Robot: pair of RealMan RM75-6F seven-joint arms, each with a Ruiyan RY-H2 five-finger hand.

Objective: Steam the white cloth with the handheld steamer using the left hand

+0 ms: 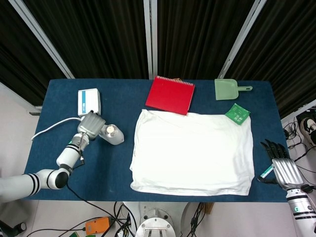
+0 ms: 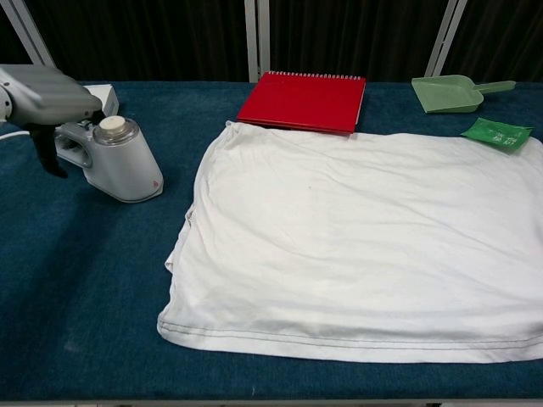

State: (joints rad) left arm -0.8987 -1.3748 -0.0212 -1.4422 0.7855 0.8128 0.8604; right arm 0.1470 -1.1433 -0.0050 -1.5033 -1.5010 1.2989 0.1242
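Note:
The white cloth lies spread flat over the right half of the blue table, and fills most of the chest view. The grey-white handheld steamer stands upright left of the cloth, its cord trailing off to the left. My left hand is cupped over the steamer's rear handle. Its dark thumb hangs just left of the handle with a small gap, and its fingers are hidden behind. My right hand hovers off the table's right front corner, fingers spread, holding nothing.
A white and blue box sits behind the steamer. A red spiral notebook touches the cloth's far edge. A green dustpan and a green packet lie at the far right. A teal pen lies beside my right hand.

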